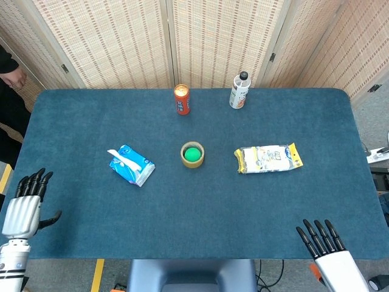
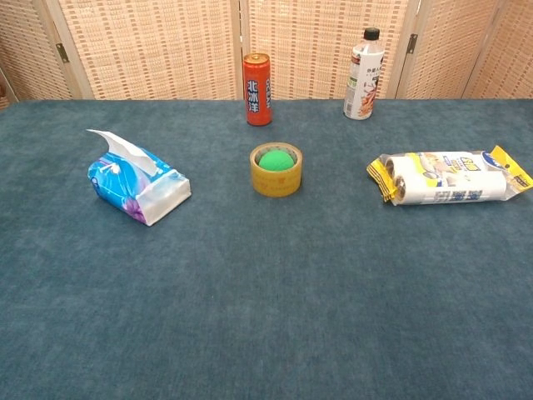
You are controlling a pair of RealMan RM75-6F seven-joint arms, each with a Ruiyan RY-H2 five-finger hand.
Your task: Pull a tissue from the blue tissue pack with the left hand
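The blue tissue pack (image 1: 132, 165) (image 2: 137, 186) lies left of the table's middle, with a white tissue (image 1: 119, 157) (image 2: 119, 147) sticking up from its top. My left hand (image 1: 25, 205) hovers at the table's near left edge, fingers straight and apart, holding nothing, well short of the pack. My right hand (image 1: 325, 246) is at the near right edge, fingers spread and empty. Neither hand shows in the chest view.
A tape roll with a green ball inside (image 1: 192, 154) (image 2: 276, 169) sits mid-table. A yellow and white packet (image 1: 268, 158) (image 2: 448, 178) lies to the right. An orange can (image 1: 182, 99) (image 2: 257, 89) and a white bottle (image 1: 240, 90) (image 2: 364, 75) stand at the far edge. A person (image 1: 9, 73) stands at the far left.
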